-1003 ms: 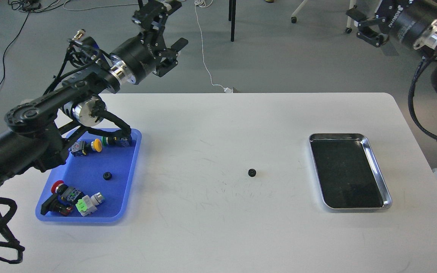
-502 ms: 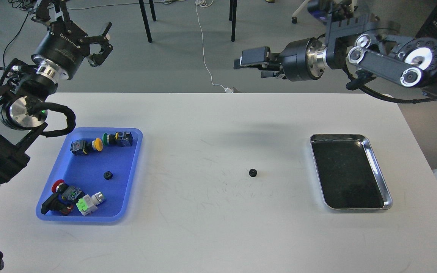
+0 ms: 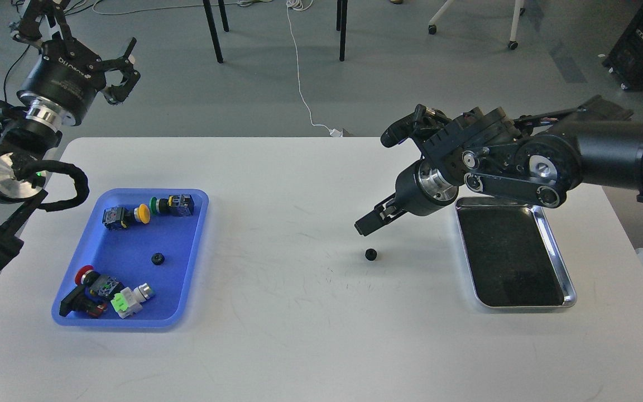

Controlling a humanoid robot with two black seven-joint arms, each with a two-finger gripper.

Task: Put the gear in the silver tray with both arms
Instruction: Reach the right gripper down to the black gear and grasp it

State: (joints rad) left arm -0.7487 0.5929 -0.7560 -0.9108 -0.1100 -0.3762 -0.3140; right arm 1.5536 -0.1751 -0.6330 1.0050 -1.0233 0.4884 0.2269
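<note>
A small black gear (image 3: 370,254) lies on the white table, left of the silver tray (image 3: 522,306), which holds nothing. My right gripper (image 3: 367,222) hangs just above the gear, a little to its upper left, pointing down-left. Its fingers merge into one dark shape, so I cannot tell whether they are open. My left gripper (image 3: 119,71) is raised beyond the table's far left corner, open and empty. A second black gear (image 3: 157,258) lies in the blue tray (image 3: 132,240).
The blue tray at the left also holds several push-button switches (image 3: 143,212) with red, yellow and green caps. The right arm's thick body (image 3: 528,162) crosses over the silver tray's far end. Chair legs and cables lie on the floor beyond the table.
My right arm swung in from the upper right and dropped down-left until its gripper came just above the gear. My left arm pulled back from over the blue tray to the far left corner.
</note>
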